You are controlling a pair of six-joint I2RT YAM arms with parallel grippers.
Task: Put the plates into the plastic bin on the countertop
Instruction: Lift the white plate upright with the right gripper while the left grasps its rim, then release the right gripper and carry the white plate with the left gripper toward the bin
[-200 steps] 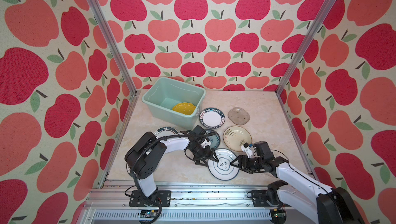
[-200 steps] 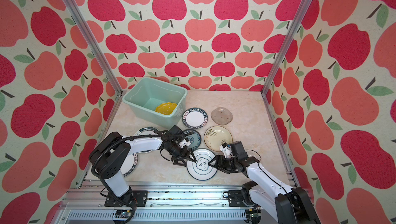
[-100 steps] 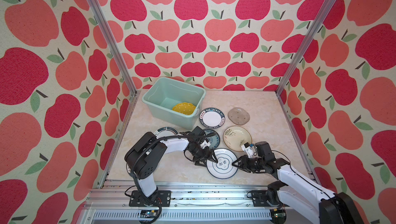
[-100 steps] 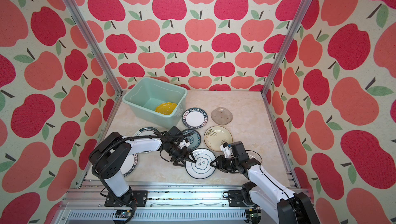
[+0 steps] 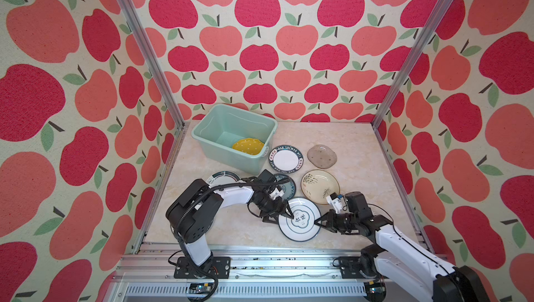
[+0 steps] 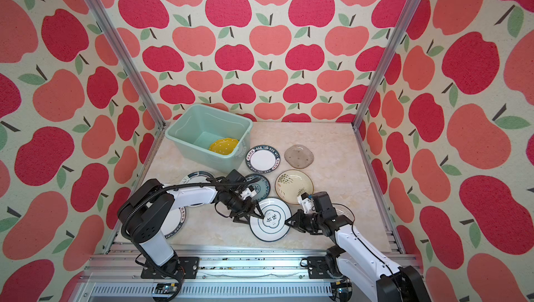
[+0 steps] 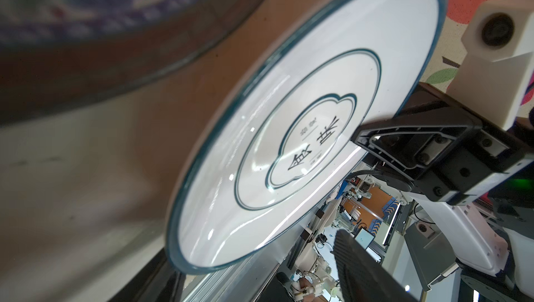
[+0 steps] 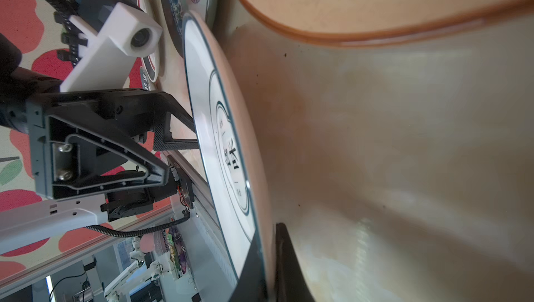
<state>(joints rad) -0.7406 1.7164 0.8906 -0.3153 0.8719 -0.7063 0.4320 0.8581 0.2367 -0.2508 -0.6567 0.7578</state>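
Note:
A white plate point(image 5: 300, 219) point(image 6: 270, 219) with a green rim and dark characters lies near the front of the countertop point(image 5: 231, 228). My right gripper point(image 5: 318, 222) point(image 8: 268, 274) is shut on its right rim, one finger above and one below. My left gripper point(image 5: 281, 213) point(image 7: 260, 280) stands open at the plate's left side, one fingertip on the plate's face point(image 8: 213, 141). The plastic bin point(image 5: 222, 153) stands at the back left with a yellow dotted plate point(image 5: 248, 146) inside.
On the countertop lie a lettered-rim plate point(image 5: 286, 159), a glass plate point(image 5: 321, 156), a cream bamboo plate point(image 5: 319, 186) and a teal patterned plate point(image 5: 287, 189). A green-rimmed plate point(image 5: 224, 175) and a lettered one point(image 6: 176, 222) lie partly under the left arm.
My right gripper's jaws have closed onto the white plate's right rim. The left gripper has stayed open at the plate's left side, hardly moving.

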